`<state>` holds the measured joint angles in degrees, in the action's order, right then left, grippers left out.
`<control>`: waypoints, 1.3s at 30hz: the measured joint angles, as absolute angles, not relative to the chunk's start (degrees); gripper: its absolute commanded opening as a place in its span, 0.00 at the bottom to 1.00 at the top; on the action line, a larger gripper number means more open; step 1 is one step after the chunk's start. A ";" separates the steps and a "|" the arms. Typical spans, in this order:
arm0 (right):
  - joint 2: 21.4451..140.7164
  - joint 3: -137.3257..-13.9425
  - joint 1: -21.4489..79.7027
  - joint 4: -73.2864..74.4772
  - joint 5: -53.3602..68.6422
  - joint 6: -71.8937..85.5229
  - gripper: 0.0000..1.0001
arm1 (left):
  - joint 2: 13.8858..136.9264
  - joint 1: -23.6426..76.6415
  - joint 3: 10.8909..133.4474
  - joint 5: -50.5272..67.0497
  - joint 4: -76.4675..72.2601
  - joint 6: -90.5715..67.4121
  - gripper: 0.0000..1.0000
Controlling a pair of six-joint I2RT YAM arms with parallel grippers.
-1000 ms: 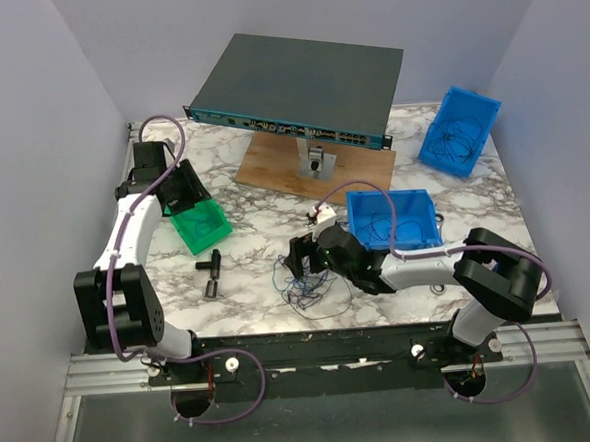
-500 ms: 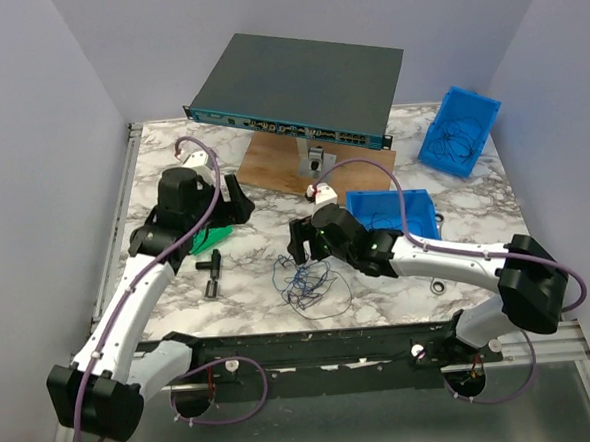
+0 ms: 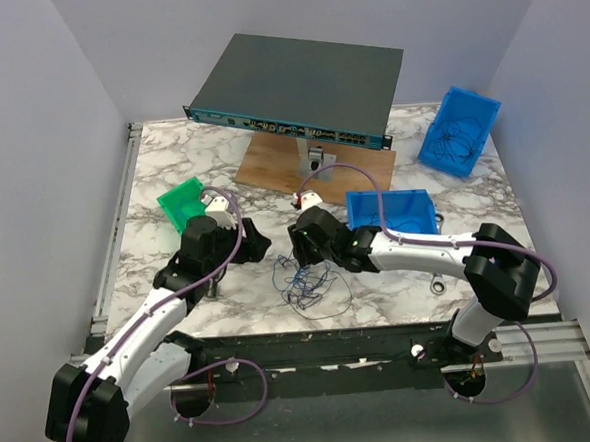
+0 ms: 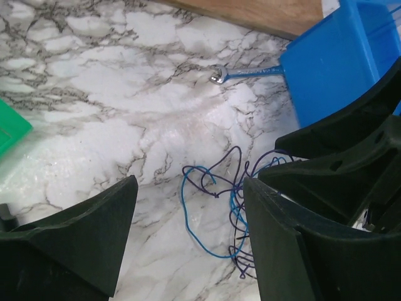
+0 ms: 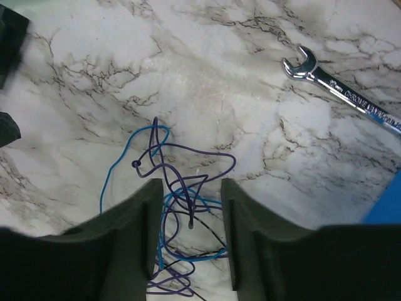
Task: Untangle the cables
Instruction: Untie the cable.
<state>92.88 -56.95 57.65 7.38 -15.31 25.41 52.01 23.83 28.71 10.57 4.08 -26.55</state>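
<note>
Right pincer [image 5: 191, 183] half-open, straddling the cables [image 5: 137, 163]; left pincer [image 4: 191, 182] wide open, empty, beside them. Wrench [image 5: 341, 91] lettering partly readable.

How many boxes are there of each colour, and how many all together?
Blue boxes: 2
Green boxes: 1
Total: 3
</note>
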 measured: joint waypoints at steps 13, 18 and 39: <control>86.13 -57.08 57.63 4.54 -11.11 21.45 0.01 | 44.40 24.36 16.64 17.19 -16.14 -21.21 0.71; 79.55 -61.06 57.52 6.94 -5.58 20.91 0.01 | 49.43 24.93 14.41 23.18 -26.06 -21.52 0.72; 73.45 -93.10 57.52 13.47 -10.35 19.88 0.01 | 65.65 29.50 22.96 25.32 -23.86 -21.45 0.29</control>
<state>73.45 -93.10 57.52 13.47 -10.35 19.88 65.65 29.50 22.96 25.32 -23.86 -21.45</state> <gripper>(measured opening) 0.037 0.287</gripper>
